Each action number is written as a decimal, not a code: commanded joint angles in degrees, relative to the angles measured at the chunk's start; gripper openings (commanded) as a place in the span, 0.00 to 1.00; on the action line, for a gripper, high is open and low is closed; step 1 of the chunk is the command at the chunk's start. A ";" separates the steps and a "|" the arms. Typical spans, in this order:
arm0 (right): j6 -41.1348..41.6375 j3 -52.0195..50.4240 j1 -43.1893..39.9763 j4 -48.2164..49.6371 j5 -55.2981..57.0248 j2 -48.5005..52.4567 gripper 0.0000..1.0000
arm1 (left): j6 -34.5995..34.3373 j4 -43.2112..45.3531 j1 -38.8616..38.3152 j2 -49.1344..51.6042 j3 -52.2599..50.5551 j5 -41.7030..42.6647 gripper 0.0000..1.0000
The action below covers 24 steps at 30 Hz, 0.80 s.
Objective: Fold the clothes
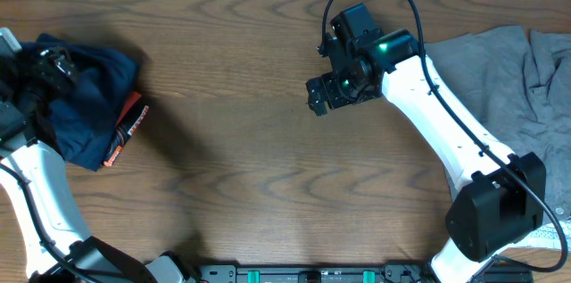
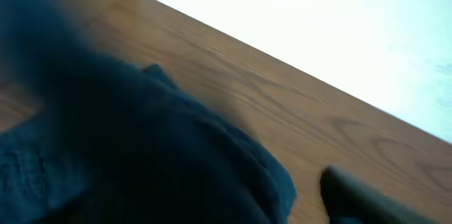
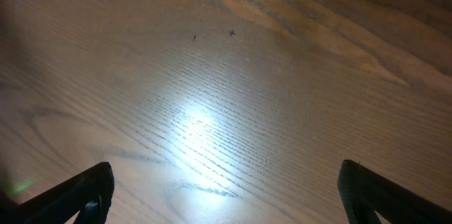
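Note:
The clothes in play are a bunched navy-blue garment [image 1: 85,95] at the table's far left. It fills the lower left of the left wrist view as dark folds [image 2: 141,153]. My left gripper [image 1: 46,70] is raised over the garment's left part. Only one of its fingers [image 2: 357,197] shows, with a strip of bare wood between it and the cloth. The other finger is hidden under fabric. My right gripper [image 1: 323,95] hangs open over bare wood near the table's middle back, its fingertips [image 3: 85,192] wide apart with nothing between them.
An orange-red strip with black lettering [image 1: 127,128] lies at the navy garment's right edge. Grey garments [image 1: 508,78] are heaped at the right side of the table [image 1: 250,158]. A white wall runs along the table's far edge [image 2: 318,40].

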 commanded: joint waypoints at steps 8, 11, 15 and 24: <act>-1.03 0.39 -0.17 -0.24 1.22 -0.59 0.99 | -0.07 -0.24 0.63 0.33 1.25 -0.94 0.06; -1.05 0.39 -0.17 -0.39 1.22 -0.59 0.99 | -3.02 -1.29 1.14 0.33 1.25 -4.26 0.06; -1.07 0.39 -0.22 -0.83 1.46 -0.59 0.99 | -8.22 -4.24 1.81 0.33 1.25 -12.11 0.59; 6.23 0.39 -6.51 -0.90 3.15 -1.97 0.99 | -15.69 10.51 -12.83 0.26 1.27 35.58 0.06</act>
